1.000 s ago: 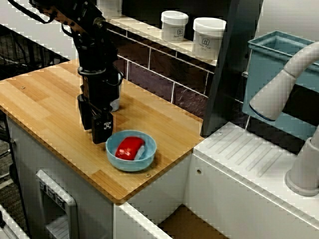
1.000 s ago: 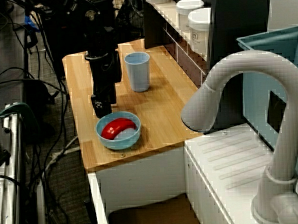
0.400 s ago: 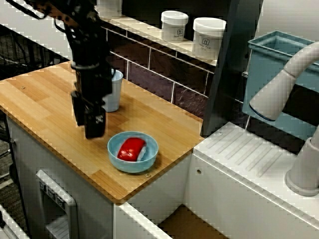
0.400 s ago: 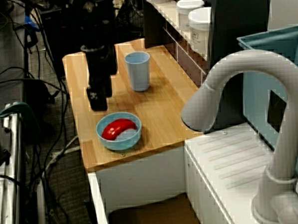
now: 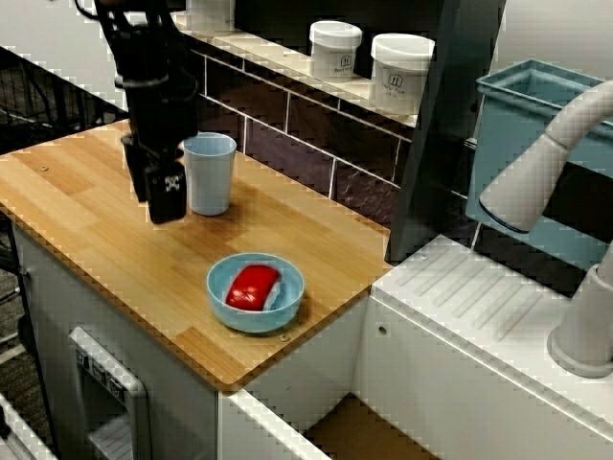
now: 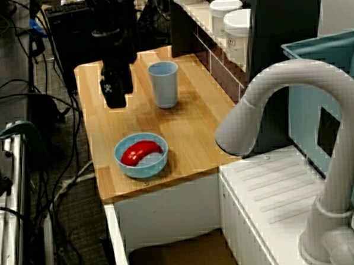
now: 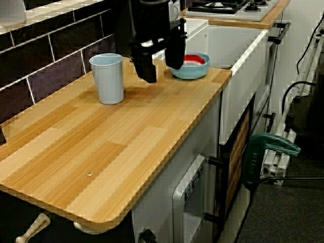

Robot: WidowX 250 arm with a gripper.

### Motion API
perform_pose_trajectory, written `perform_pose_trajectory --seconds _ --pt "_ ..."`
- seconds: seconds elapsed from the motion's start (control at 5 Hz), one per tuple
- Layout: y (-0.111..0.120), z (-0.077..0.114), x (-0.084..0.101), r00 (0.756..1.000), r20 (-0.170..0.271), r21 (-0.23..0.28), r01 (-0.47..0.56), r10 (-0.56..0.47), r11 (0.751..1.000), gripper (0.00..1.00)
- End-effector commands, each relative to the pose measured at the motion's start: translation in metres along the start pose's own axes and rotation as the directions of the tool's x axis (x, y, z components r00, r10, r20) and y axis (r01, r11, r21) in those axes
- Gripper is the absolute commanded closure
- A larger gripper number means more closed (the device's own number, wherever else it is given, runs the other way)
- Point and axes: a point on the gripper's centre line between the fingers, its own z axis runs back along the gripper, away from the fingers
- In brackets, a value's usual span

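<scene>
The wooden counter (image 5: 86,220) carries two items. A light-blue cup (image 5: 210,172) stands upright near the dark tiled wall (image 5: 297,144). A blue bowl (image 5: 219,287) sits near the counter's front corner, well apart from the cup, with a red object (image 5: 251,286) lying inside it. Two white lidded jars (image 5: 335,48) stand on the ledge above the tiles. To the right, past a dark upright panel, are a white faucet (image 5: 546,163) and a blue bin (image 5: 522,144). The end-on view along the counter shows a hob (image 7: 223,6) beyond the bowl. Nothing stands between the tool and the cup. Each jar bears a label with a small dark mark, but the text is too small to read. One finger carries a white marking that is also not legible. The black gripper (image 7: 162,72) hangs fingers-down just above the counter, just beside the cup on the side away from the wall. In the end-on view a gap separates it from the cup. Its fingers are spread apart and grip nothing.
</scene>
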Motion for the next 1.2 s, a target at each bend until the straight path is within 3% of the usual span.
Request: perform_pose_trajectory --seconds 0.0,0.2,0.4,0.8,1.0 --pt "0.051 0.029 -0.016 0.997 0.076 0.079 -0.035 0.029 0.996 0.00" --pt "0.081 0.038 -0.027 0.987 0.106 0.069 -0.129 0.121 0.989 0.00" --pt "0.100 0.040 -0.021 0.976 0.124 0.085 -0.193 0.181 0.978 0.00" --pt "0.135 0.019 0.008 0.951 0.104 0.100 -0.302 0.292 0.948 0.00" --pt "0.139 0.012 0.014 0.949 0.089 0.094 -0.311 0.303 0.946 0.00"
